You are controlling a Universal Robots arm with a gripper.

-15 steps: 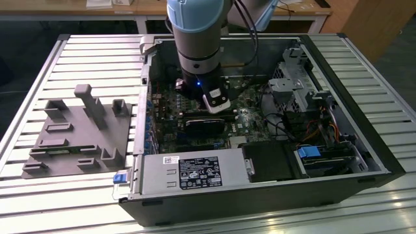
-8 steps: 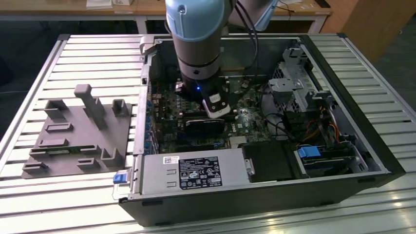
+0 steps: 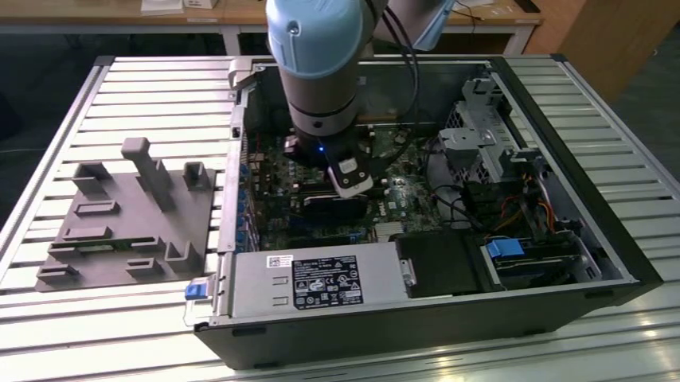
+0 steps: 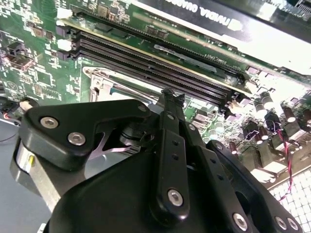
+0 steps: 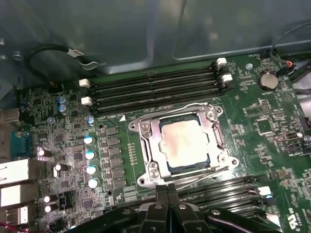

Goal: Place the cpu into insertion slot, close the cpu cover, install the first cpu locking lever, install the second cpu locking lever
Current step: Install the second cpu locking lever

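In the exterior view the arm (image 3: 318, 72) reaches down into an open computer case (image 3: 425, 310) lying on its side on a slatted metal surface (image 3: 107, 318), with the tool (image 3: 354, 187) low over the green motherboard (image 3: 409, 195) near the middle of the case. A grey fixture (image 3: 127, 219) with upright posts sits on the surface to the exterior view's left of the case, well apart from the arm. In the first wrist view the cpu (image 5: 183, 141) lies flat in the insertion slot (image 5: 182, 145), its silvery top showing through the window of the cpu cover (image 5: 146, 141), which lies down flat around it. Thin metal levers (image 5: 219, 138) run along the sides of the slot; whether they are latched I cannot tell. Long black memory slots (image 5: 155, 87) lie just beside the slot on the far side, and another bank (image 5: 228, 187) lies on the near side. The tool (image 5: 167, 190) stands just at the near edge of the slot, its two black fingers (image 5: 161, 194) pressed together with nothing between them. In the second wrist view the tool (image 4: 170, 94) points at the silvery rim of the slot (image 4: 99, 80), its tip right at the frame; contact cannot be judged.
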